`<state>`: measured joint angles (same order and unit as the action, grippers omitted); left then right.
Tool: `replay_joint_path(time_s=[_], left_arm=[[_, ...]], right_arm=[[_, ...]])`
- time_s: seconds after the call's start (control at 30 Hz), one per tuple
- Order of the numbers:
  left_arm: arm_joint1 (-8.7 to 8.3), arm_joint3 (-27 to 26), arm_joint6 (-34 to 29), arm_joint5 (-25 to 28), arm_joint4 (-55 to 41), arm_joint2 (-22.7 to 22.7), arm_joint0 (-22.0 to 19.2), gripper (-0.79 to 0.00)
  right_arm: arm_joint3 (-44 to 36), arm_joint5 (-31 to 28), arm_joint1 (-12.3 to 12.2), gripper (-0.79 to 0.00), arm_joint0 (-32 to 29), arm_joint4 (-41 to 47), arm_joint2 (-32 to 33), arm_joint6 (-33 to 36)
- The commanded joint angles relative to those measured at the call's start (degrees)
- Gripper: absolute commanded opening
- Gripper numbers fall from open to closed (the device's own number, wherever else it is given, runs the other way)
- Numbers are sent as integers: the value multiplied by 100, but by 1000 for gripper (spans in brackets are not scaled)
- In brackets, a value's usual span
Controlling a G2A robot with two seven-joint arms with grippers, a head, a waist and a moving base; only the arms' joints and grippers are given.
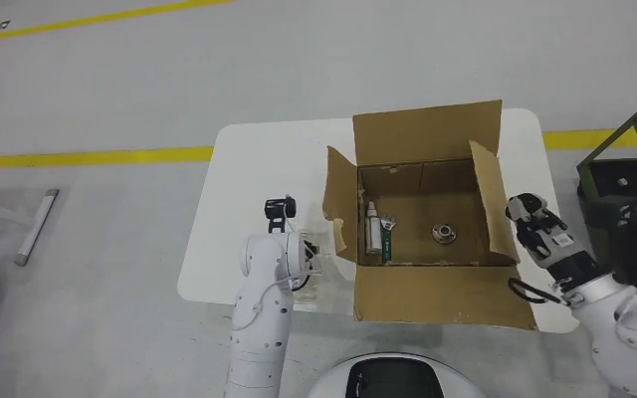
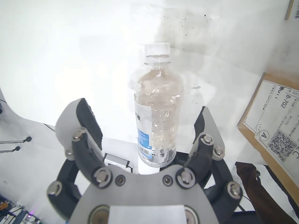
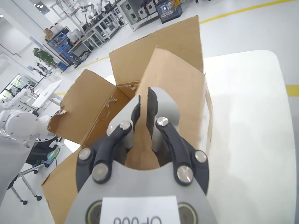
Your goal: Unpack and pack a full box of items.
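Unpacking seems under way: the left gripper [image 2: 143, 111] stands wide open astride a clear plastic water bottle with a white cap [image 2: 155, 117], pads off it, near the white table's [image 1: 259, 169] near edge, beside the brown cardboard box [image 1: 438, 296]. The right gripper [image 3: 146, 104], nearly closed, pinches the box's right flap [image 1: 493, 199], perhaps steadying it. Bare table stretches toward the left edge.

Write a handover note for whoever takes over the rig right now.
Left end effector: open, straddling the clear bottle on the table beside the box, not gripping.
Right end effector: shut, apparently pinching the box's right flap.
Done: clear bottle is out.
Left: white item, wrench, round metal part lie in the box; then repack.
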<state>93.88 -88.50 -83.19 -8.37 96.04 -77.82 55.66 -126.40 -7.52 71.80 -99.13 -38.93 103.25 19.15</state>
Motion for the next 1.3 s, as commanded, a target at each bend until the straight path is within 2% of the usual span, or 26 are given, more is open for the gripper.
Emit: replay_joint_path(time_s=[0.0,0.2,0.23,0.27,0.3,0.33,0.5,0.6,0.67,0.83,0.93,1.13,1.2,1.27], left_arm=[[-7,19,25,19,-6,-27,-18,0],[-19,130,128,133,-90,-42,-97,0],[-21,149,139,140,-100,-46,-110,0],[-23,165,153,148,-111,-49,-122,0],[-25,186,166,160,-122,-56,-133,0],[-29,209,179,170,-128,-68,-144,0],[-51,295,236,206,-152,-146,-189,0],[-62,309,263,220,-172,-179,-210,0],[-70,317,290,214,-179,-205,-216,0],[-89,282,306,201,-191,-246,-185,0],[-102,233,290,211,-198,-269,-125,0],[-121,199,258,241,-189,-261,-83,0],[-124,212,267,239,-201,-250,-83,0],[-125,223,270,244,-207,-241,-83,0]], right_arm=[[-70,104,2,-785,-83,-14,110,-69],[-266,289,7,-785,-368,-1,428,-170],[-314,264,6,-640,-408,-10,469,-164],[-383,193,1,-431,-446,-35,506,-140],[-441,114,-4,-265,-479,-44,539,-109],[-513,-28,-14,0,-501,-80,568,-51],[-824,-1165,-121,0,-362,-900,580,479],[-824,-2102,-220,0,-37,-1868,449,842],[-824,-2443,-264,0,119,-2498,353,894],[-824,-2723,-323,0,105,-3941,246,588],[-824,-2781,-336,0,-95,-4261,313,230],[-824,-3058,-373,0,-501,-4595,763,-503],[-824,-2755,-344,0,-680,-4357,871,-682],[-824,-2755,-344,0,-680,-4357,871,-682]])
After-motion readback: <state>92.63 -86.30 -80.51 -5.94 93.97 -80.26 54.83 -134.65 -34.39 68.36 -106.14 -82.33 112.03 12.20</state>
